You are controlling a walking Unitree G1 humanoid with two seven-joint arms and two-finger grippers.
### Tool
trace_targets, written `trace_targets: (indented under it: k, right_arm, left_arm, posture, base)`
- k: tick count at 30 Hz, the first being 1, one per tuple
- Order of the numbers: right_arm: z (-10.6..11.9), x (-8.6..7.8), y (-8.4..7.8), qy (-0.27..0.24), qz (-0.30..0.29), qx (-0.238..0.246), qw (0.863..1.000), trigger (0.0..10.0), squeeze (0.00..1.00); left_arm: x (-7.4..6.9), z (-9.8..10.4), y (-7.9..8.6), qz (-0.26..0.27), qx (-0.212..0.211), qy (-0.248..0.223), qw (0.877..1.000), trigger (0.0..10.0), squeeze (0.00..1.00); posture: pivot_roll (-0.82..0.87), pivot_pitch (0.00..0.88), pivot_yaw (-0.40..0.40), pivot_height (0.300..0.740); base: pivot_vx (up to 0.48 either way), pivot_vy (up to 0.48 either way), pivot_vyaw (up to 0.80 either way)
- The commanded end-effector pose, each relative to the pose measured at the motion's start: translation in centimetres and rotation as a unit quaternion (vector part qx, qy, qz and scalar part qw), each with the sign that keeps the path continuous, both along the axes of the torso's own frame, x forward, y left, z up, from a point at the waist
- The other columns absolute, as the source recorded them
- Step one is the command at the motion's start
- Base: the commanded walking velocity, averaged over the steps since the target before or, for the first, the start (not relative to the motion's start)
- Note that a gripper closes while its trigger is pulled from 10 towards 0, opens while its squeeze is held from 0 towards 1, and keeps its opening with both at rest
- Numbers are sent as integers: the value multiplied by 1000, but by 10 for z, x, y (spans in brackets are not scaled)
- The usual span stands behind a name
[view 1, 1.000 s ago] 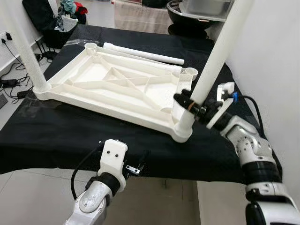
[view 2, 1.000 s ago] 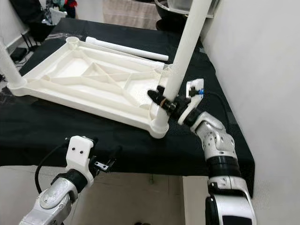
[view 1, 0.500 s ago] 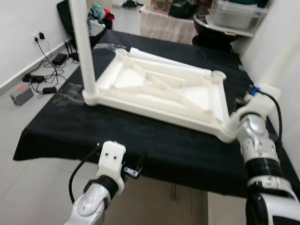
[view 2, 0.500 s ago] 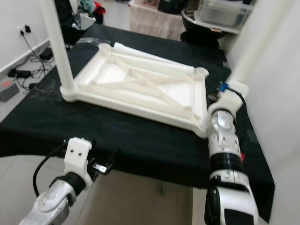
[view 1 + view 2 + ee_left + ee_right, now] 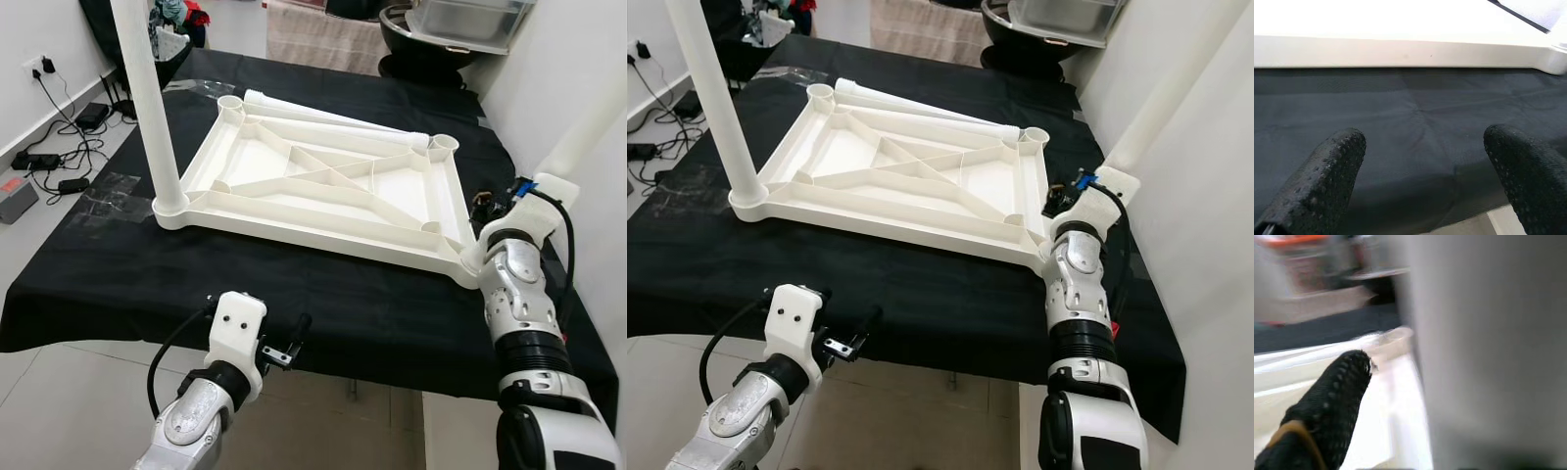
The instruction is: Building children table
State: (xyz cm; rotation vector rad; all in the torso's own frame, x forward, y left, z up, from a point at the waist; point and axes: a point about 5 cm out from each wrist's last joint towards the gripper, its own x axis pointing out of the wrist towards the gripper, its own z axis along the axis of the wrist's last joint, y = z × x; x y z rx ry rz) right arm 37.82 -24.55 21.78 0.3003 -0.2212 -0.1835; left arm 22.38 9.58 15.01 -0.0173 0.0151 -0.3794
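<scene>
The white tabletop [image 5: 294,208] lies upside down on a black-clothed table [image 5: 118,284]. One white leg [image 5: 147,98] stands upright in its near left corner socket. A second leg [image 5: 1164,88] rises from the near right corner, leaning up toward the right. My right gripper [image 5: 1056,201] is open at this leg just above the socket; in the right wrist view one black finger [image 5: 1332,401] stands clear of the leg [image 5: 1488,357]. A loose leg [image 5: 333,116] lies along the tabletop's far edge. My left gripper [image 5: 1425,181] hangs open at the table's front edge, holding nothing.
A white wall [image 5: 588,59] stands close on the right. Cables and plugs [image 5: 59,171] lie on the floor at the left. A black basin [image 5: 421,29] and a storage box sit behind the table. Bare black cloth stretches between the tabletop and the front edge.
The whole picture has shifted, so the head camera has moved. My right gripper is open at the near right leg, with its forearm now standing steeper. My left arm hangs as before.
</scene>
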Motion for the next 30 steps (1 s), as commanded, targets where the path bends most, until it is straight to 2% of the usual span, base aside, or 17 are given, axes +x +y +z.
trace_targets:
  k: [1, 3, 4, 6, 8, 10, 11, 14, 15, 16, 18, 19, 20, 22, 23, 25, 30]
  right_arm:
    - [3, 4, 28, -18, 148, 54, 987, 10000, 0]
    - [10, -12, 49, -42, 339, 57, 938, 10000, 0]
    - [10, -12, 49, -42, 339, 57, 938, 10000, 0]
    - [11, -38, 63, -51, 485, 22, 873, 10000, 0]
    - [11, -38, 63, -51, 485, 22, 873, 10000, 0]
    - [5, -57, 74, -45, 576, -20, 816, 10000, 0]
    - [1, -61, 77, -41, 596, -37, 801, 10000, 0]
    - [-4, -62, 81, -33, 606, -47, 793, 10000, 0]
    - [-8, -59, 83, -27, 596, -62, 800, 10000, 0]
    - [-10, -48, 83, -23, 555, -73, 828, 0, 0]
    - [-11, -40, 83, -20, 527, -80, 846, 0, 0]
    - [-11, -25, 77, -12, 453, -91, 887, 0, 0]
    - [-11, -25, 77, -12, 453, -91, 887, 0, 0]
    - [-9, -9, 64, -3, 357, -95, 929, 0, 0]
    - [-9, -9, 64, -3, 357, -95, 929, 0, 0]
    - [-8, 2, 32, 45, 206, -82, 974, 0, 0]
    - [-17, 2, -2, 97, 41, -62, 993, 0, 0]
  left_arm:
    - [-2, -3, -2, -5, 0, 3, 1000, 10000, 0]
    - [-2, -2, -2, -7, 1, 3, 1000, 10000, 0]
    - [-2, -2, -2, -7, 1, 3, 1000, 10000, 0]
    - [-2, -2, -3, -8, 1, 3, 1000, 10000, 0]
    - [-2, -2, -3, -8, 1, 3, 1000, 10000, 0]
    - [-2, -2, -2, -7, 0, 4, 1000, 10000, 0]
    - [-2, -2, -2, -6, 0, 4, 1000, 10000, 0]
    - [-1, -2, -2, -5, 0, 4, 1000, 10000, 0]
    - [-1, -2, -2, -5, 0, 4, 1000, 10000, 0]
    - [-1, -2, -2, -6, 1, 4, 1000, 10000, 0]
    - [-1, -2, -2, -6, 1, 4, 1000, 10000, 0]
    - [-2, -2, -2, -7, 1, 4, 1000, 10000, 0]
    - [-2, -2, -2, -7, 1, 4, 1000, 10000, 0]
    - [-1, -2, -2, -7, 0, 4, 1000, 10000, 0]
    - [-1, -2, -2, -7, 0, 4, 1000, 10000, 0]
    - [-1, -2, -2, -7, 0, 4, 1000, 10000, 0]
    - [-1, -2, -2, -6, -1, 4, 1000, 10000, 0]
  posture:
    - [80, 136, -129, 740]
    - [79, 137, -129, 740]
    - [79, 137, -129, 740]
    - [74, 137, -131, 740]
    - [74, 137, -131, 740]
    - [75, 140, -130, 740]
    - [75, 140, -130, 740]
    - [78, 140, -130, 740]
    - [78, 141, -127, 740]
    - [78, 142, -128, 740]
    - [78, 142, -128, 740]
    - [75, 143, -125, 740]
    - [75, 143, -125, 740]
    - [76, 145, -126, 740]
    - [76, 145, -126, 740]
    - [74, 150, -127, 740]
    - [73, 149, -127, 740]
  base:
    - [0, 0, 0]
    - [0, 0, 0]
    - [0, 0, 0]
    - [0, 0, 0]
    - [0, 0, 0]
    - [0, 0, 0]
    - [0, 0, 0]
    - [0, 0, 0]
    - [0, 0, 0]
    - [0, 0, 0]
    - [0, 0, 0]
    - [0, 0, 0]
    - [0, 0, 0]
    - [0, 0, 0]
    - [0, 0, 0]
    - [0, 0, 0]
    - [0, 0, 0]
